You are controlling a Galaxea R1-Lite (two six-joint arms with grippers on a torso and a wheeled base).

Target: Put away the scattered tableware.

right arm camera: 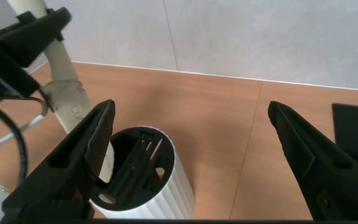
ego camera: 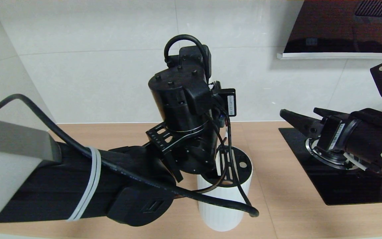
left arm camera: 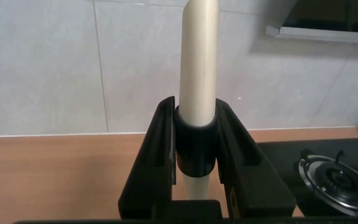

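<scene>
Step in hand: dropping a utensil [left arm camera: 199,56] into the white ribbed holder [ego camera: 224,209]. The left gripper [left arm camera: 196,130] is clamped on the utensil's cream handle at a black collar, handle upright, w/ the wrist right over the holder at centre-near on the wood counter [ego camera: 270,159]. From the right wrist cam the utensil slants down to the holder's left rim. Can't tell if the tip is inside a slot yet.

The right gripper [right arm camera: 190,107] has its fingers wide apart and holds nothing. It sits to the right of the holder, over the far-left corner of the black cooktop [ego camera: 343,186], by the burner [ego camera: 327,157].

Next move, my call: line the tip up w/ a slot in the holder's black insert, lower straight down, then open up. Risks are catching the rim or tipping the holder, so keep it vertical.

Writing:
- A white sticker [ego camera: 231,100] on the left wrist unit has print too small to read.
- A second sticker [ego camera: 335,136] on the right wrist is the same.
- A faint mark on the utensil's lower part in the right wrist cam isn't legible.
- No brand seen on the holder.
</scene>
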